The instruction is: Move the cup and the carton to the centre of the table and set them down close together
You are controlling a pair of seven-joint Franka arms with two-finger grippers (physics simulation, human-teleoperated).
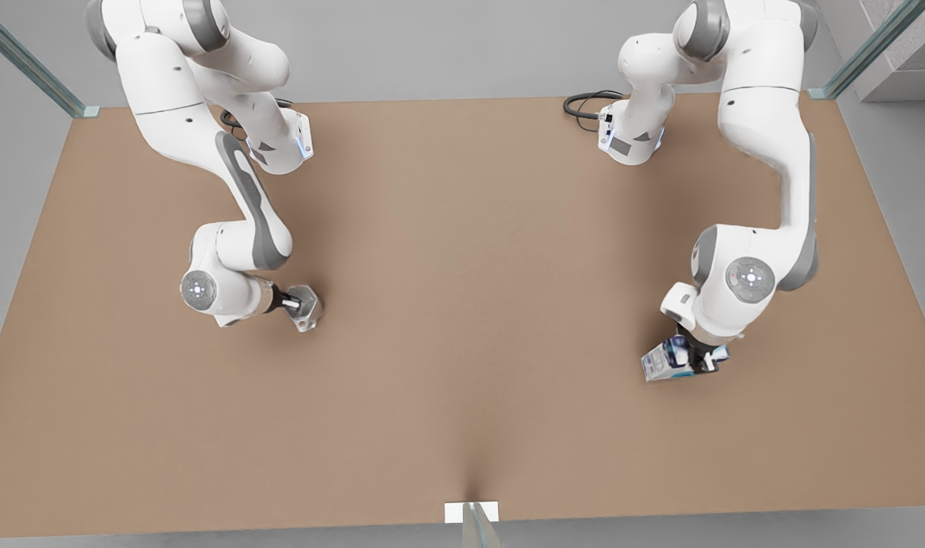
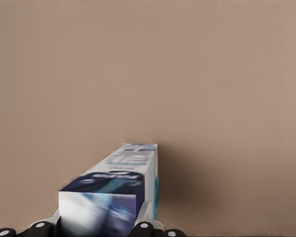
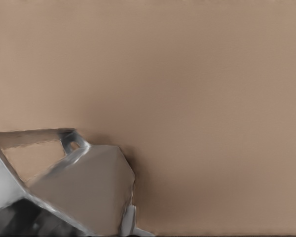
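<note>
Silver-grey metal, the cup [image 1: 305, 307] sits clamped in my right gripper [image 1: 293, 304] toward the front view's left of the table [image 1: 462, 320] — the carton [image 1: 669, 361], white, blue and teal, is clamped in my left gripper [image 1: 698, 358] toward that view's right. The two are well apart — the table's centre lies between them.

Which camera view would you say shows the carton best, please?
The left wrist view: the carton lies close up, its printed top and end face plain between the left gripper's jaws. The front view shows the carton small, partly under the arm.
</note>
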